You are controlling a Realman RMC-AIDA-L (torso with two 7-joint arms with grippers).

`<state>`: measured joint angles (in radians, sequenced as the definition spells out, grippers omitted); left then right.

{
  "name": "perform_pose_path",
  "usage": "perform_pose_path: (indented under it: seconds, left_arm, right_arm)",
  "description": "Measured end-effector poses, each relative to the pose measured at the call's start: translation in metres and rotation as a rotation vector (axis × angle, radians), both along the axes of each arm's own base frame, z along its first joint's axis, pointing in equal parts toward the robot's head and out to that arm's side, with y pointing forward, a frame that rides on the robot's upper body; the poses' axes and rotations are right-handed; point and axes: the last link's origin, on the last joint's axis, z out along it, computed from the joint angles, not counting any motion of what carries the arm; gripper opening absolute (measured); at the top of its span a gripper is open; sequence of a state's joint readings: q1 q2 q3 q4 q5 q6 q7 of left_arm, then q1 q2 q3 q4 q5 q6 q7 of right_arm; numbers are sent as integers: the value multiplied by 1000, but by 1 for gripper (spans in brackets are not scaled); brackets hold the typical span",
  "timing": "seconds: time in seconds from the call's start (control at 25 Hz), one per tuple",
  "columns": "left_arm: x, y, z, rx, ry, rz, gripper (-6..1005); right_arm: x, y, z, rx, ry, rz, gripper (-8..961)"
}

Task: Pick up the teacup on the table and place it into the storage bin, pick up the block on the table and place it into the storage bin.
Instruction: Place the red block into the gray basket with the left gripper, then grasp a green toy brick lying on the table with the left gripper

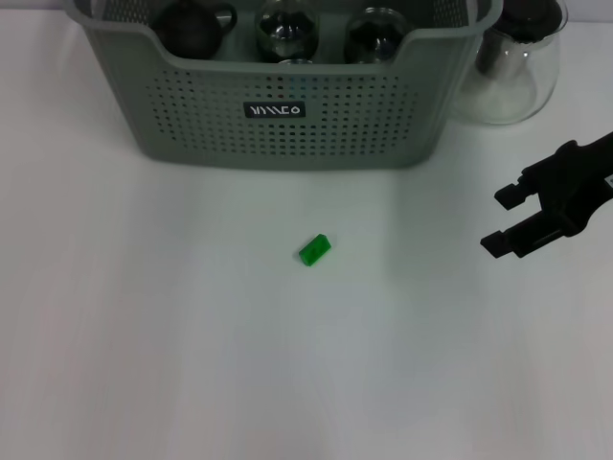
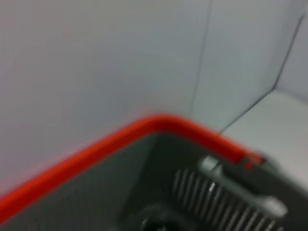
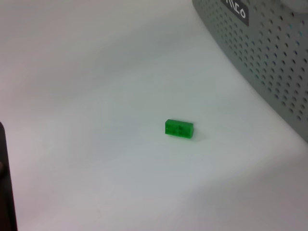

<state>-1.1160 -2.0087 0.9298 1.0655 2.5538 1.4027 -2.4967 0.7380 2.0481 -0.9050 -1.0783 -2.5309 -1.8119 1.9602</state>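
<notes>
No teacup is left on the white table (image 1: 144, 364); dark cups sit inside the large grey-green perforated plastic storage bin (image 1: 287, 125) at the far edge. So the block step is in hand. The small green plastic block (image 1: 314, 250) lies mid-table, just before the bin. The right gripper (image 1: 510, 220) hovers near the right edge, jaws wide and empty; it must reach leftward and descend over the block.

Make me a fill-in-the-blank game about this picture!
1. The small plastic block lying on the white table is coloured ____.
2. The right pincer hovers with its jaws ____.
3. The label on the big grey-green perforated plastic storage bin is coloured ____.

Missing words: green; open; black
</notes>
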Motion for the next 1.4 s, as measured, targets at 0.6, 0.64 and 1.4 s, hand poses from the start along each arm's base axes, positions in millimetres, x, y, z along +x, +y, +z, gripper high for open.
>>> perform_pose_path:
  seconds: [0.6,0.64,1.4]
  left_arm:
    - [-22,7,-50,-18,168,47,424]
    - [-22,7,-50,-19,169,46,424]
    - [3,-109,33,-196,-291,-544,702]
  right_arm:
    - [1,0,0,3,-1,4,807]
    - [1,0,0,4,-1,4,807]
    - [4,0,2,7,-4,0,806]
